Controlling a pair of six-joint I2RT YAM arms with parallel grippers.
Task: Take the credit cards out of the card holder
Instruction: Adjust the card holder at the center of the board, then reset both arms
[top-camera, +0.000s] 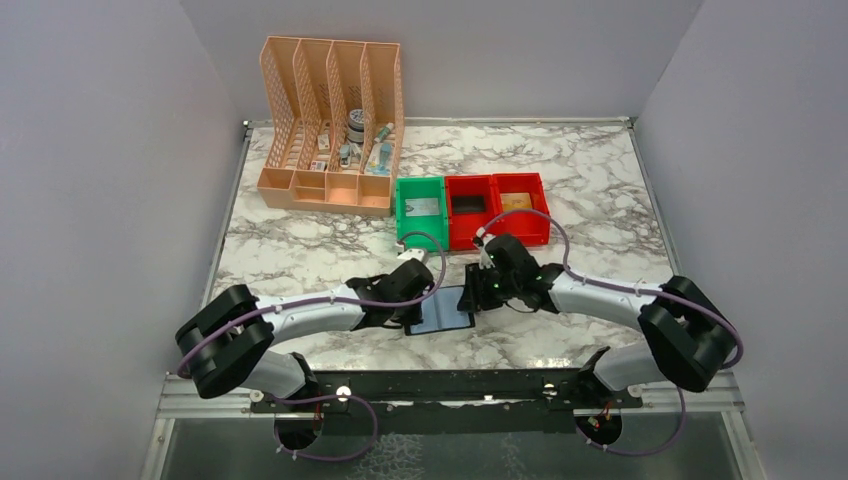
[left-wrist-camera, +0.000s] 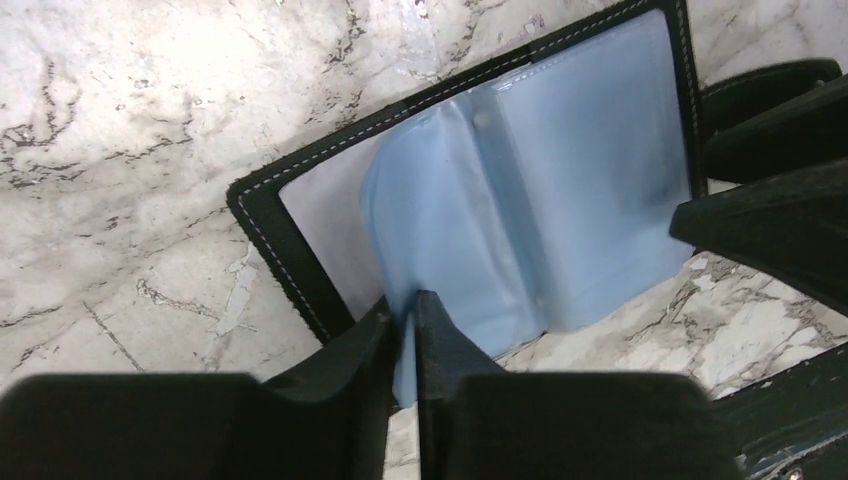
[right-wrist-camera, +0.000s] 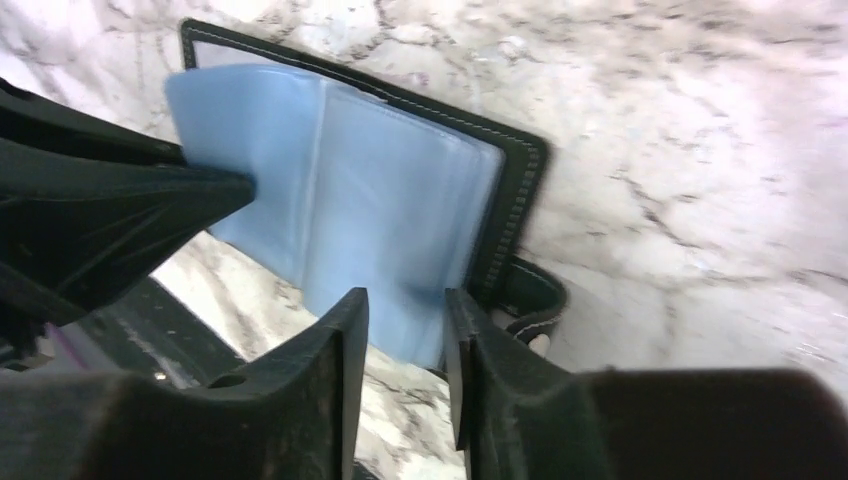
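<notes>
card holder (top-camera: 440, 310) open on counter (top-camera: 300, 250) between arms, left claw (left-wrist-camera: 403, 330) clenched on blue sleeve (left-wrist-camera: 560, 200) edge, right claw (right-wrist-camera: 405, 310) parted astride sleeve edge: anchor with left, right should nip only a card

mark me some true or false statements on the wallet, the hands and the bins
1. The wallet lies open on the table. True.
2. The left hand is shut on the wallet's blue sleeves. True.
3. The right hand holds a tan card. False: it holds no card; its fingers stand apart on either side of the sleeves' edge.
4. The green bin sits between the two red bins. False: it sits to the left of both.
</notes>
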